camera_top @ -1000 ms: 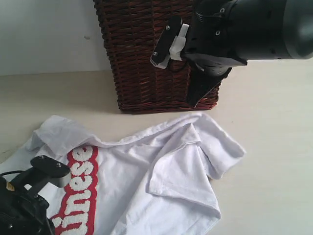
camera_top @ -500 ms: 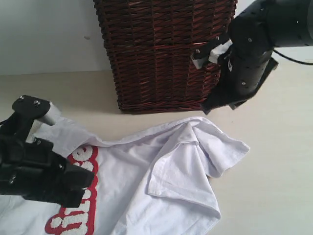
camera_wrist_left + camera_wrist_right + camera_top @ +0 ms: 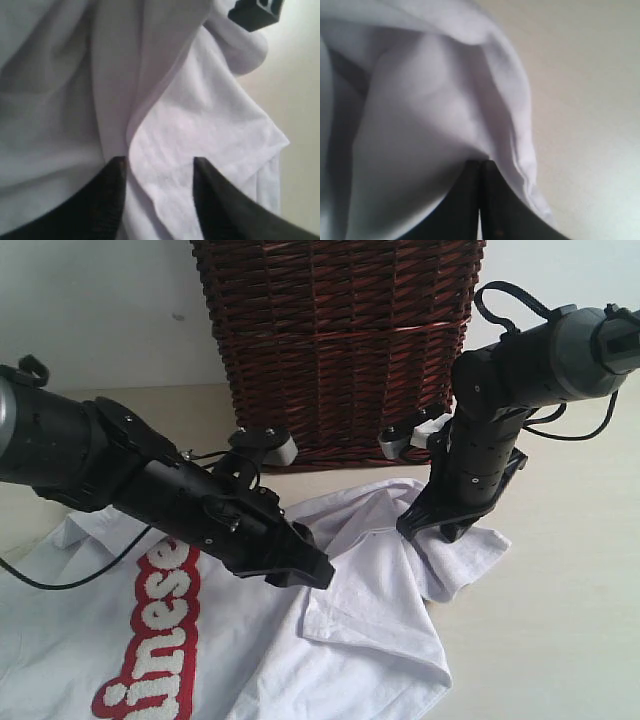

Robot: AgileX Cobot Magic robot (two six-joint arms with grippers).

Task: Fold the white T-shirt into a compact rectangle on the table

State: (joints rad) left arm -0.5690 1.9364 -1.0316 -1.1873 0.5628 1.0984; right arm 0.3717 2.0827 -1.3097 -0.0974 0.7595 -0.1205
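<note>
Our white short-sleeved cotton T-shirt (image 3: 370, 610) lies crumpled across the lower left and centre of the pale cream matte table (image 3: 560, 640), just below the dark brown wicker basket (image 3: 340, 350). We hold the left gripper (image 3: 308, 572) low at frame centre, fingers (image 3: 107, 200) spread astride a folded hem. The right gripper (image 3: 432, 525) has its fingers (image 3: 467, 210) pressed together, seemingly pinching bunched cloth, probably so both edges can be drawn flat. Bare tabletop at right and lower right gives us room; the basket crowds the top.
</note>
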